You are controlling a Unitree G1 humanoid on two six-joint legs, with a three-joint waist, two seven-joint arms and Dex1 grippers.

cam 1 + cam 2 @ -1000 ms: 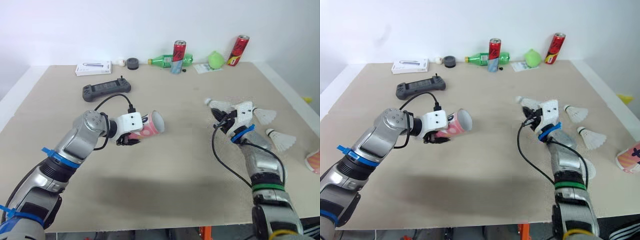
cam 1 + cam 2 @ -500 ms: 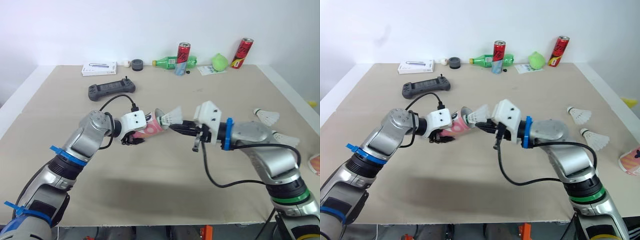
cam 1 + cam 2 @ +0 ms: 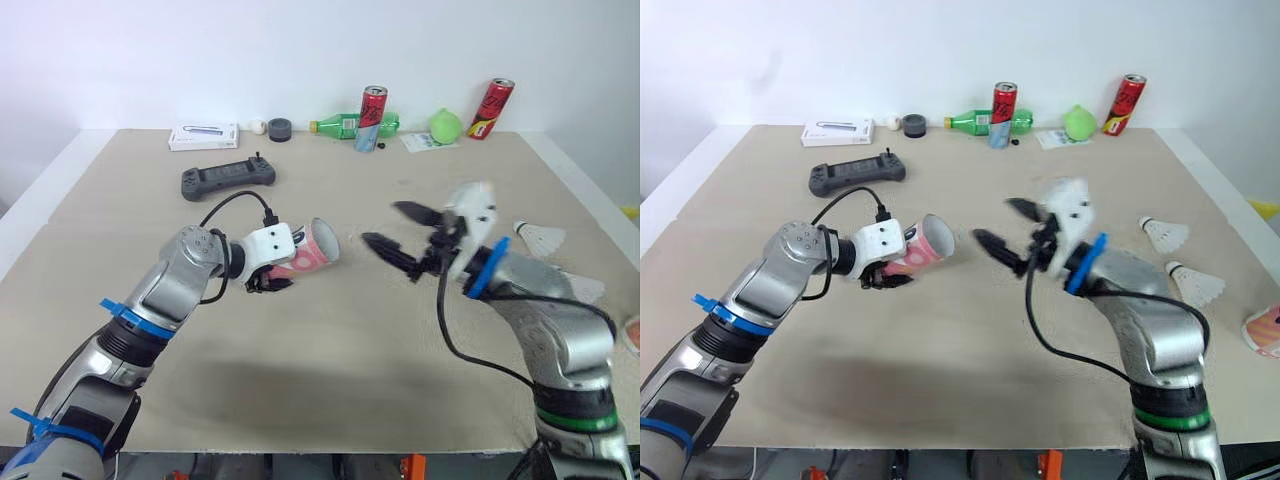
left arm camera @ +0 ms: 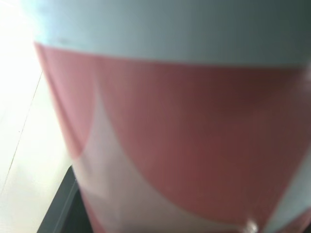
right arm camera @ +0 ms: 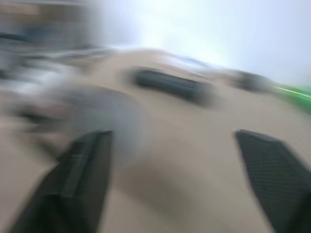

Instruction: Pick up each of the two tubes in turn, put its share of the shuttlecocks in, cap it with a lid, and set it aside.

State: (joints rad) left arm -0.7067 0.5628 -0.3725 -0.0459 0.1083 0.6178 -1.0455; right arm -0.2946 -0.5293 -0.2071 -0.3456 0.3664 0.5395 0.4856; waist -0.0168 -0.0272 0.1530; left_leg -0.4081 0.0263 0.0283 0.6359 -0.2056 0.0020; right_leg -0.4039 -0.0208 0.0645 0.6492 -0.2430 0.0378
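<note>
We are seeing a short, smooth pink-and-white tube (image 3: 312, 252) held sideways above the matte beige desk (image 3: 330, 370), its round open mouth facing the right pincer (image 3: 400, 236). The left pincer (image 3: 268, 283) is clamping the tube's body. The right pincer is hovering near the mouth, black fingers spread wide, gripping nothing. White feathered shuttlecocks (image 3: 1163, 233) are lying near the desk's right edge.

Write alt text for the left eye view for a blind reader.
The left gripper holds a pink tube on its side over the table, mouth toward the right gripper, which is open and empty. A shuttlecock lies near the right edge; a game controller sits farther back.
</note>
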